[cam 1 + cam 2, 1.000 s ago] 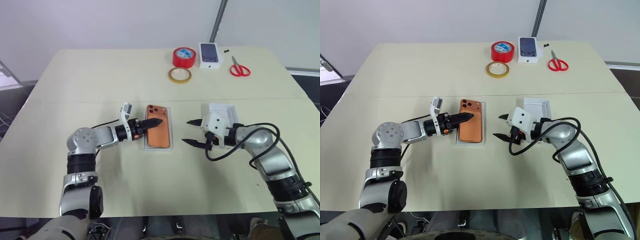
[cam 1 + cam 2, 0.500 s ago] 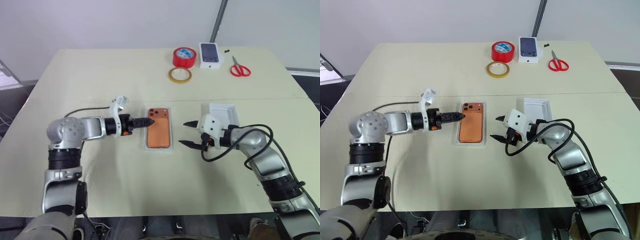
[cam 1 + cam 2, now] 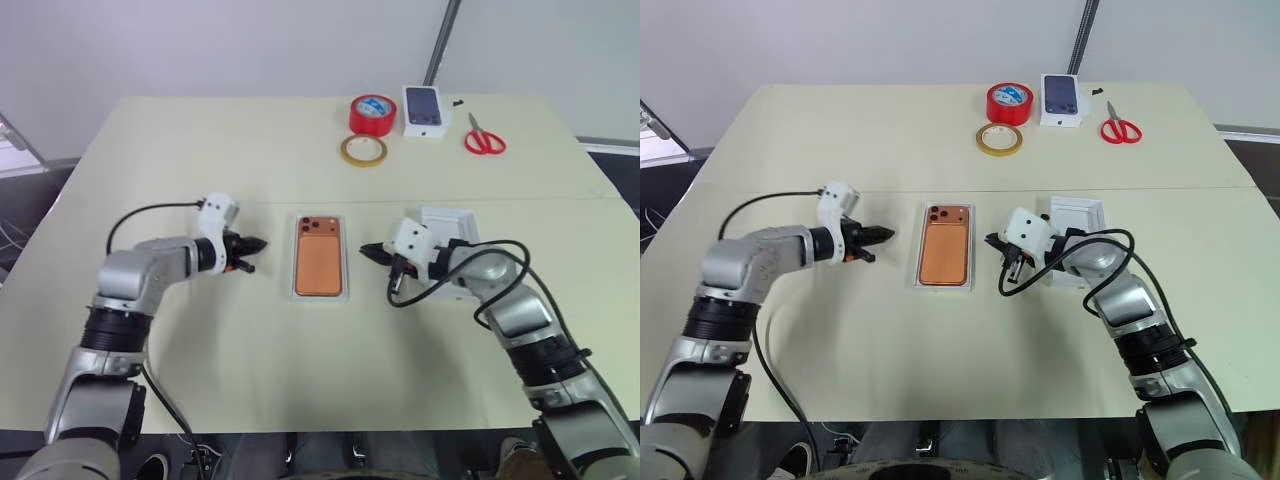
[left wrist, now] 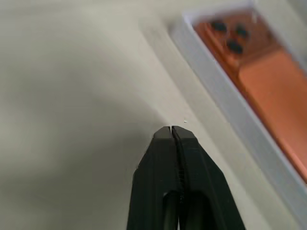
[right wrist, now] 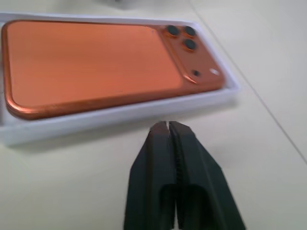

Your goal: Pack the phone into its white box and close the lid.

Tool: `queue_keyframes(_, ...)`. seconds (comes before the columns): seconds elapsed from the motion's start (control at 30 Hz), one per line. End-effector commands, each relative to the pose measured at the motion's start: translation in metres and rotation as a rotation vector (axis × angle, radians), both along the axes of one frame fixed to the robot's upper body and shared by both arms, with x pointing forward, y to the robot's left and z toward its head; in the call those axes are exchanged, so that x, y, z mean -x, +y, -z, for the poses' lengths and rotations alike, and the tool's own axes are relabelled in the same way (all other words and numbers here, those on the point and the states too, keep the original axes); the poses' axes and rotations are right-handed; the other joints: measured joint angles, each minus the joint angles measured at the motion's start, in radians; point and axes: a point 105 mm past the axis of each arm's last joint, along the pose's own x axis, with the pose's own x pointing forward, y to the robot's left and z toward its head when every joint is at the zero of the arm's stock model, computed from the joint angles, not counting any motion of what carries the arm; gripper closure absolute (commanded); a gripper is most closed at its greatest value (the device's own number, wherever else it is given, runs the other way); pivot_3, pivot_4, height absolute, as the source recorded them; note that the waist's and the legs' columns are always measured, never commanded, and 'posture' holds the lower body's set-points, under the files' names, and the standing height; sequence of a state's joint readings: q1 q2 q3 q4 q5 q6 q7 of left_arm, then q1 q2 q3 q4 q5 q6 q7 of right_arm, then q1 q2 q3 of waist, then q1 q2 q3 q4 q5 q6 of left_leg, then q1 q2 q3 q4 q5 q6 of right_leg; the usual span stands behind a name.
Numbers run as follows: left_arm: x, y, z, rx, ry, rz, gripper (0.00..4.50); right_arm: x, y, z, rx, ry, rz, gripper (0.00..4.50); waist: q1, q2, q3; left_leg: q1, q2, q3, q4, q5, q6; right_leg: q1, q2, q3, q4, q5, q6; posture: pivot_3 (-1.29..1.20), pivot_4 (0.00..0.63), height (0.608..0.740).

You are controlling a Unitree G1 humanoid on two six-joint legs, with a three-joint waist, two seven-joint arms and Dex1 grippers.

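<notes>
The phone point(image 3: 321, 259) lies in the white box point(image 3: 344, 285), tape rolls point(image 3: 370, 113) well beyond.

Lab-like test room (bare grey walls) with cream table point(image 3: 200, 150).

Phone point(image 3: 320, 263) lies in white box point(image 3: 343, 256) mid-table point(image 3: 200, 140), left gripper point(image 3: 257, 243) to its left, right gripper point(image 3: 366, 251) to its right, lid point(image 3: 452, 224) behind right gripper, tape rolls point(image 3: 371, 114), small box point(image 3: 422, 109), scissors point(image 3: 483, 138) along far edge.
</notes>
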State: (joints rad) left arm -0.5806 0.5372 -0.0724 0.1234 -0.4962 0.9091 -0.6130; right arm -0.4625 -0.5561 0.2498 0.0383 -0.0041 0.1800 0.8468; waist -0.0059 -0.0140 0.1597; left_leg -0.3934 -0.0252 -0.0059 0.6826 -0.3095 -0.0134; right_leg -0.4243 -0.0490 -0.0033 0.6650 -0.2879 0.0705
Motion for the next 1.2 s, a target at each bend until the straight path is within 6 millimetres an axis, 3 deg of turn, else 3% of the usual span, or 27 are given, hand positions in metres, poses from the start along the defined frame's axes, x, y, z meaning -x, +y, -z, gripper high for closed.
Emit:
queue_keyframes(0.03, 0.003, -0.014, -0.002, -0.036, -0.073, 0.065, 4.5, -0.003, 0.006, -0.005, 0.015, -0.038, -0.015, 4.47, -0.003, 0.0, 0.0, 0.0, 0.0, 0.0, 0.0, 0.0, 0.0, 0.0, 0.0, 0.0, 0.0, 0.0, 0.0, 0.0, 0.15, 0.74)
queue_keyframes(0.3, 0.032, -0.058, 0.023, 0.044, 0.028, 0.251, 4.5, -0.002, 0.009, -0.001, 0.034, -0.046, -0.022, 4.47, -0.002, 0.001, 0.0, 0.001, 0.0, 0.0, 0.0, 0.0, 0.0, 0.0, 0.0, 0.0, 0.001, 0.0, 0.0, 0.0, 0.15, 0.74)
queue_keyframes(0.77, 0.028, -0.156, 0.0, 0.183, -0.018, 0.439, 4.5, 0.015, -0.054, -0.001, 0.139, -0.018, 0.098, 4.47, 0.04, 0.001, -0.001, 0.0, -0.001, 0.001, 0.002, -0.003, 0.005, 0.003, 0.0, 0.0, -0.001, 0.0, 0.0, 0.0, 0.15, 0.74)
queue_keyframes(0.97, 0.029, -0.182, 0.002, 0.153, -0.036, 0.542, 4.5, 0.024, -0.078, 0.004, 0.161, 0.008, 0.166, 4.47, 0.044, 0.001, -0.001, 0.001, -0.001, 0.001, 0.002, -0.002, 0.005, 0.003, 0.001, 0.0, -0.001, 0.0, 0.0, 0.0, 0.15, 0.74)
queue_keyframes(1.2, 0.031, -0.186, 0.006, 0.152, -0.037, 0.57, 4.5, 0.019, -0.081, -0.001, 0.163, -0.019, 0.19, 4.47, 0.042, 0.001, -0.001, 0.001, -0.001, 0.001, 0.003, -0.002, 0.005, 0.004, 0.001, 0.0, -0.001, 0.0, 0.0, 0.0, 0.15, 0.74)
